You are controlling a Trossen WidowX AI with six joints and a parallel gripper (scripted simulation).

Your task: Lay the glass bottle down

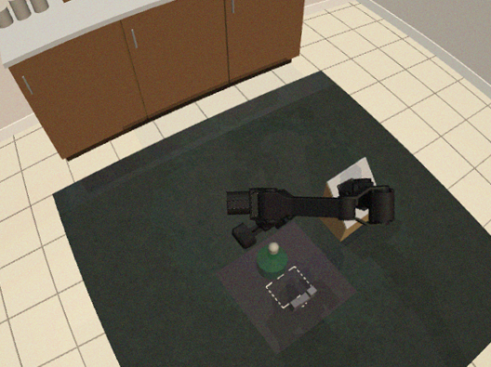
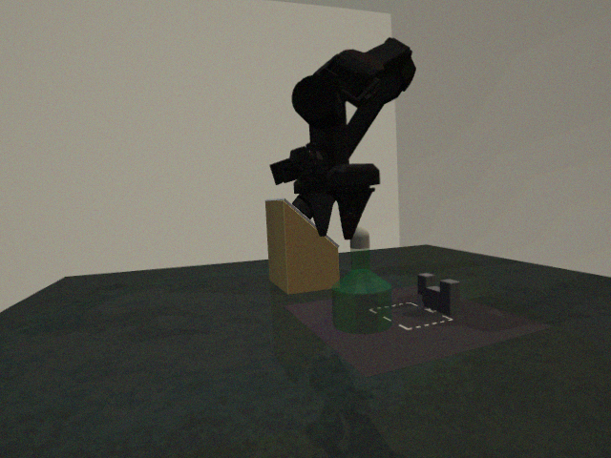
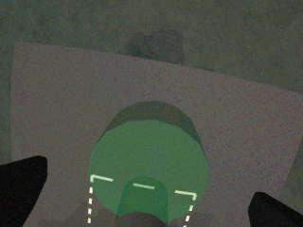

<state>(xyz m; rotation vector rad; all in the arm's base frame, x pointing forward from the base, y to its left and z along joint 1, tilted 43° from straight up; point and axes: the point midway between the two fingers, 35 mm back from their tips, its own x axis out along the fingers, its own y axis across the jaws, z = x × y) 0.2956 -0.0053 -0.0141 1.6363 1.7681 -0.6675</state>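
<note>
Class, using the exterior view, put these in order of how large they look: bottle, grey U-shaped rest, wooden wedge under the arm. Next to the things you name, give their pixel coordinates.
1. Wooden wedge (image 1: 333,217) (image 2: 310,260)
2. Bottle (image 1: 271,259) (image 2: 362,302) (image 3: 147,151)
3. Grey U-shaped rest (image 1: 300,300) (image 2: 446,298)

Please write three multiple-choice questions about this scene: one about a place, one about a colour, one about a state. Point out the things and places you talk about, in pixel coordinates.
1. Where does the bottle stand?
A) on the counter
B) on the mauve mat
C) inside the rest

2. What colour is the bottle's body?
A) green
B) orange
C) white

3. How is the gripper?
A) shut on the bottle
B) shut on nothing
C) open, holding nothing

Key:
1 B: the bottle (image 1: 271,260) (image 2: 362,305) (image 3: 149,158) stands upright on the mauve mat (image 1: 283,325) (image 2: 374,355) (image 3: 52,109).
2 A: its body looks green in every view.
3 C: the gripper (image 2: 335,237) (image 3: 151,188) has its fingers wide apart, gripping nothing.
</note>
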